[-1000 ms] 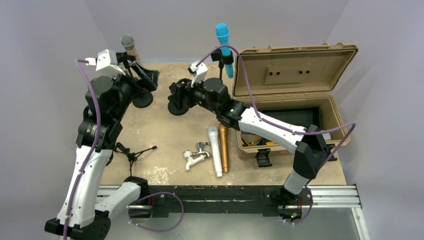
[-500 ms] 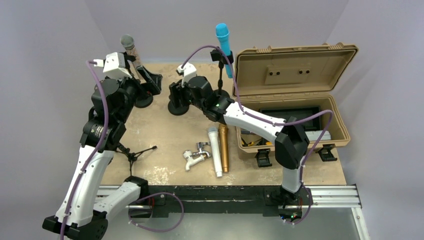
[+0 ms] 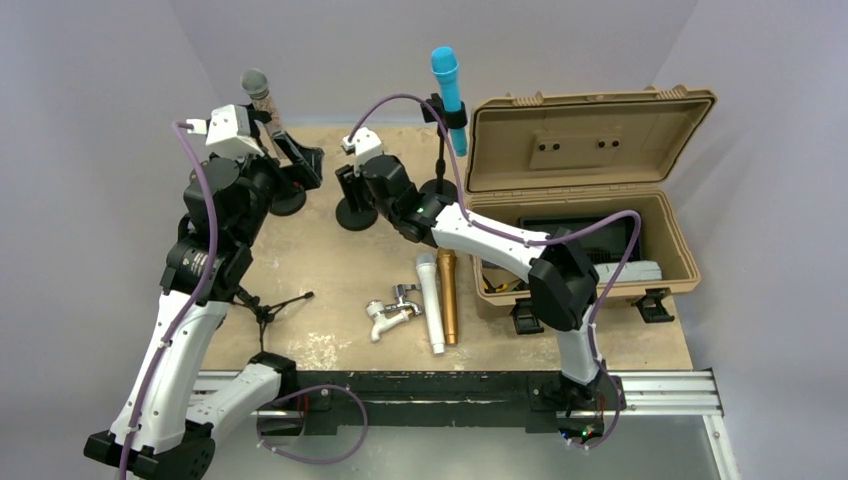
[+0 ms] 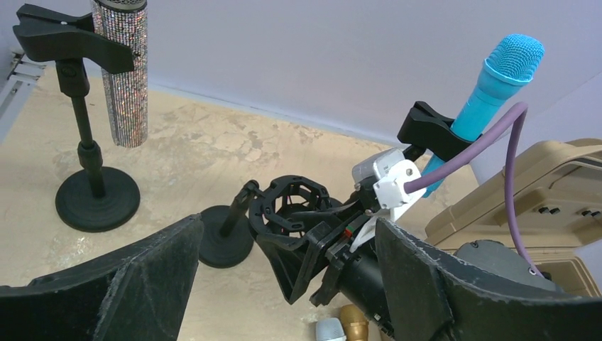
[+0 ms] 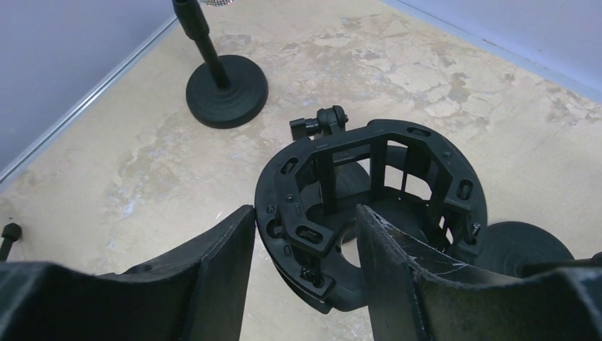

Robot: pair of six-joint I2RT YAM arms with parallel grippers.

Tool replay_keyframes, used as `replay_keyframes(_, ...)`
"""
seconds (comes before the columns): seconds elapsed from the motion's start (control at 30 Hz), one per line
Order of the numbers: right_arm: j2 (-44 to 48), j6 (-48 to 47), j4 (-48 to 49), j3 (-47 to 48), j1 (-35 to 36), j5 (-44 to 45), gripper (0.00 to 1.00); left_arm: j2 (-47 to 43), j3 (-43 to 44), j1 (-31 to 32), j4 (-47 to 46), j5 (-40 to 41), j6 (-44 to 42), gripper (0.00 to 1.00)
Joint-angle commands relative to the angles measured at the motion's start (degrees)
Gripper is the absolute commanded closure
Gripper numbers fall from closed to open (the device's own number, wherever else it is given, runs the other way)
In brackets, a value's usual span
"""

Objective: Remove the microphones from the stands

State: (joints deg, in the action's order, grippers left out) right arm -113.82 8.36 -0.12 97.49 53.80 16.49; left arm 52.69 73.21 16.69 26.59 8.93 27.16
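— Microphone first: where is it?
— There are two on stands. The glittery microphone [image 3: 257, 90] sits upright in the clip of a black stand [image 4: 97, 199] at the far left corner of the table [image 3: 330, 270]. The blue microphone [image 3: 447, 85] is clipped at a tilt, head up, on a second stand [image 3: 441, 150] at the far middle, just left of the open tan case [image 3: 590, 130].
— What about the left gripper?
— The left gripper [image 4: 287, 234] hangs just right of the glittery microphone's stand. Its fingers are spread wide with nothing between them, and it is apart from the microphone.
— And the right one?
— The right gripper [image 5: 304, 220] is well above the table between the two stands, at a black ring-shaped mount [image 5: 397, 131] on its own round base. One finger lies outside the ring's near-left wall and the other reaches inside the ring, so that wall sits between them. Whether they press on it I cannot tell.
— Anything else on the table?
— A white microphone [image 3: 431, 300] and a gold microphone [image 3: 446, 295] lie side by side near the middle, with a white pipe fitting [image 3: 388, 312] just left of them. A small black tripod [image 3: 265, 308] lies beside the left arm.
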Motion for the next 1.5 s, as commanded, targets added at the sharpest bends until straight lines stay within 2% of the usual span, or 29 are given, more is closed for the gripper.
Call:
replay_keyframes(0.0,-0.56,-3.22,1.77,3.11,1.45,4.25,0.5,-0.73,-0.46,0.36,-2.22,1.82,-1.5,0.12)
replay_keyframes(0.5,1.34,-4.85,2.51,1.66,7.56,5.88,0.83,-1.08,-0.7,0.38,-1.54,5.08,-1.45,0.13)
replay_keyframes(1.0,13.89,0.71,5.04,-9.57,9.23,-9.71,0.86,-1.08,-1.0,0.45,-1.64,7.04,-1.93,0.13)
replay_keyframes(1.3,19.43,-2.81,14.22,-19.92,16.94,-6.22,0.85,-0.89,-1.44,0.45,-1.79,7.96,-2.06,0.14)
replay_keyframes(1.47,21.16,-4.32,18.47,-22.31,19.71,-6.32,0.85,-0.68,-1.75,0.54,-2.04,8.94,-2.33,0.14)
